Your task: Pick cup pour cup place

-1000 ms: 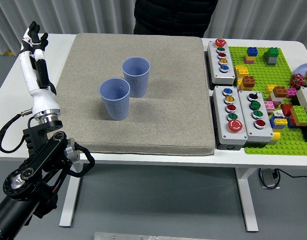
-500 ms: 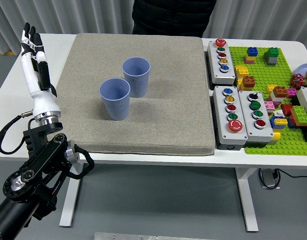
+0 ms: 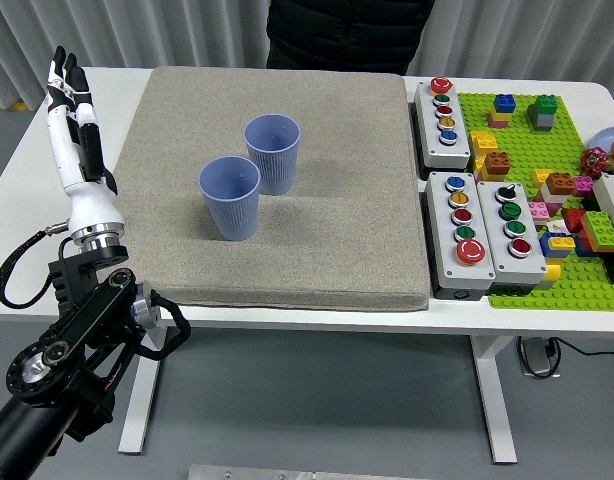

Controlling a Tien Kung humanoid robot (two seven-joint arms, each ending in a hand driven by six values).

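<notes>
On the grey mat (image 3: 317, 230), two ribbed blue cups (image 3: 230, 197) upright; left hand (image 3: 69, 90) fingers straight, empty

A grey fabric mat (image 3: 327, 200) covers most of the white table (image 3: 287, 315), its near edge lying just inside the table's front edge. Right of the mat stand 3 white button boxes: a narrow one (image 3: 443, 123) at the back with a column of 5 coloured buttons, and 2 side by side nearer the front, the left one (image 3: 460, 228) ending in a large red button, the right one (image 3: 513, 233) carrying black, green and red controls. Beyond them lies a green building-block baseplate (image 3: 532, 150) scattered with coloured bricks (image 3: 559, 183). A person in dark clothing (image 3: 349, 35) stands at the far side. A black cable (image 3: 587, 352) hangs beneath the table's right end.
</notes>
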